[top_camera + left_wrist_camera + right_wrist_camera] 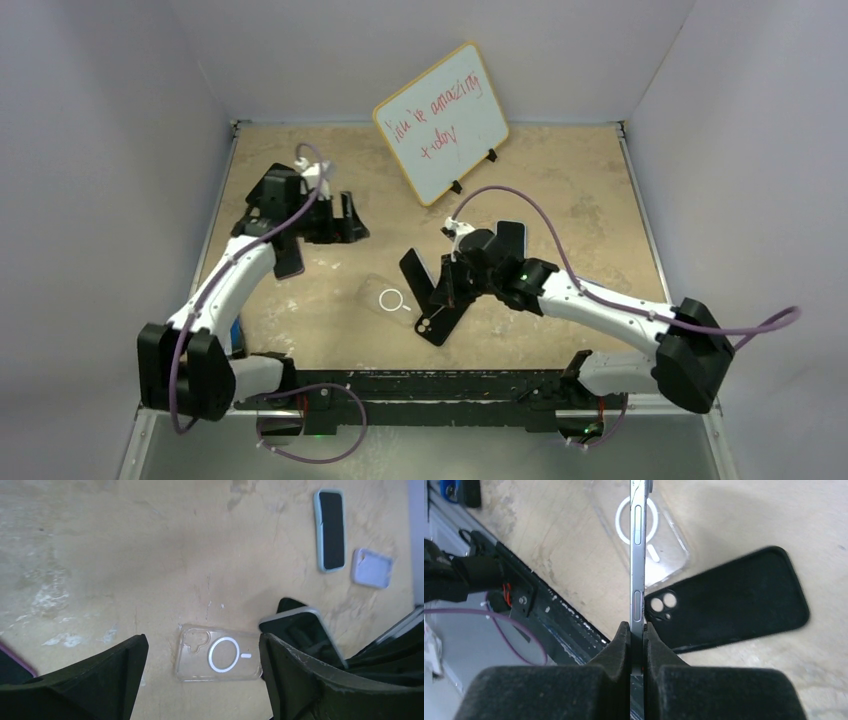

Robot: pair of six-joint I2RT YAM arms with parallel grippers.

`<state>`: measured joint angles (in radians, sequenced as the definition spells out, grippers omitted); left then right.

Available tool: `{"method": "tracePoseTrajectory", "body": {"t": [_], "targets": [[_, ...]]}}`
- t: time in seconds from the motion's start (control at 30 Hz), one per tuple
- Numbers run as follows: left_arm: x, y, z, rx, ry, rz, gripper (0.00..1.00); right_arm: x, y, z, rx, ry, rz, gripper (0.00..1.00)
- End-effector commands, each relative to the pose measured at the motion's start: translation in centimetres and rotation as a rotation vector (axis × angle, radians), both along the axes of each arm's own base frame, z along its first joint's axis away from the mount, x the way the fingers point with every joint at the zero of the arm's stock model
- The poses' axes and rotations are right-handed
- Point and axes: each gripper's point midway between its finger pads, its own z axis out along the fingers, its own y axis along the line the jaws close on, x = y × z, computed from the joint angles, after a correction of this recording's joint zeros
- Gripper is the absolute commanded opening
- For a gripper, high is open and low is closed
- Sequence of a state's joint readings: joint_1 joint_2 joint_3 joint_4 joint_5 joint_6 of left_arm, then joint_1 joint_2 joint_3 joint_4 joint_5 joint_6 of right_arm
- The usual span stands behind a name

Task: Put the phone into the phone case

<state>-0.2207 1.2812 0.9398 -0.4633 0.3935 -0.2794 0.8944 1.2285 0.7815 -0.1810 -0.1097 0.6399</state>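
Pinching the phone (638,555) across its flat faces, my right tool (637,630) is clamped tight on it and holds it over the clear phone case (644,535), which lies flat on the counter (560,200) near the middle of the near edge. A black case (734,597) lies just beside the clear one, on its right-edge side. My left tool (200,645) hangs over the counter's left half, jaws spread wide, gripping nothing.

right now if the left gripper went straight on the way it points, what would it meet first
The left gripper would probably meet the bare table beyond the clear phone case, flat on the table between its open fingers; depth is unclear.
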Motion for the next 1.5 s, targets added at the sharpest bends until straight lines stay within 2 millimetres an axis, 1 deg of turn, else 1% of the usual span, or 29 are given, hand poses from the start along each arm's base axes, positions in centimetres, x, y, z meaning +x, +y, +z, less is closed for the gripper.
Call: {"method": "tracePoseTrajectory", "body": {"t": [0.0, 0.07, 0.13, 0.2, 0.27, 0.33, 0.5, 0.57, 0.63, 0.73, 0.9, 1.07, 1.13, 1.17, 1.37, 1.47], "targets": [[-0.6, 0.9, 3.6, -0.243, -0.015, 0.085, 0.83, 0.5, 4.6, 3.5, 0.144, -0.069, 0.200, 0.00], [-1.4, 1.2, 3.3, -0.308, 0.034, 0.116, 0.80, 0.3, 5.5, 3.5, 0.156, -0.065, 0.270, 0.00], [-2.5, 1.1, 2.6, -0.409, 0.102, 0.128, 0.76, 0.3, 6.1, 3.4, 0.159, -0.076, 0.335, 0.00], [-3.3, 1.7, 1.8, -0.494, 0.136, 0.165, 0.70, 0.9, 6.5, 3.4, 0.152, -0.103, 0.361, 0.00], [-3.9, 2.0, 0.8, -0.526, 0.155, 0.199, 0.68, 1.5, 6.8, 3.3, 0.157, -0.114, 0.389, 0.00], [-4.6, 2.2, -0.4, -0.523, 0.176, 0.222, 0.66, 2.1, 6.9, 2.7, 0.146, -0.098, 0.423, 0.00], [-5.9, 2.3, -2.5, -0.518, 0.210, 0.260, 0.65, 3.3, 6.6, 0.5, 0.061, -0.072, 0.470, 0.00], [-6.5, 2.4, -3.7, -0.510, 0.234, 0.285, 0.66, 3.5, 6.4, -0.2, 0.048, -0.071, 0.482, 0.00], [-7.0, 2.4, -4.5, -0.518, 0.250, 0.295, 0.68, 3.5, 6.4, -1.1, 0.050, -0.044, 0.492, 0.00], [-7.5, 2.0, -5.2, -0.547, 0.260, 0.299, 0.70, 2.9, 6.4, -2.4, 0.040, -0.013, 0.548, 0.00], [-8.1, 2.1, -6.4, -0.544, 0.302, 0.324, 0.72, 2.1, 6.4, -4.1, 0.042, 0.037, 0.593, 0.00], [-8.4, 1.9, -7.6, -0.558, 0.343, 0.358, 0.69, 1.9, 6.5, -5.4, 0.036, 0.077, 0.606, 0.00], [-8.5, 1.4, -8.1, -0.569, 0.359, 0.364, 0.68, 1.7, 6.4, -6.0, 0.025, 0.100, 0.620, 0.00], [-8.2, 1.1, -8.0, -0.571, 0.345, 0.351, 0.67, 1.5, 6.4, -6.2, 0.025, 0.111, 0.627, 0.00], [-8.3, -1.1, -9.6, -0.513, 0.384, 0.310, 0.65, 1.2, 6.6, -7.4, 0.024, 0.158, 0.632, 0.00], [-8.1, -1.5, -9.9, -0.514, 0.365, 0.321, 0.60, 1.0, 6.5, -7.8, 0.021, 0.179, 0.637, 0.00]]}}
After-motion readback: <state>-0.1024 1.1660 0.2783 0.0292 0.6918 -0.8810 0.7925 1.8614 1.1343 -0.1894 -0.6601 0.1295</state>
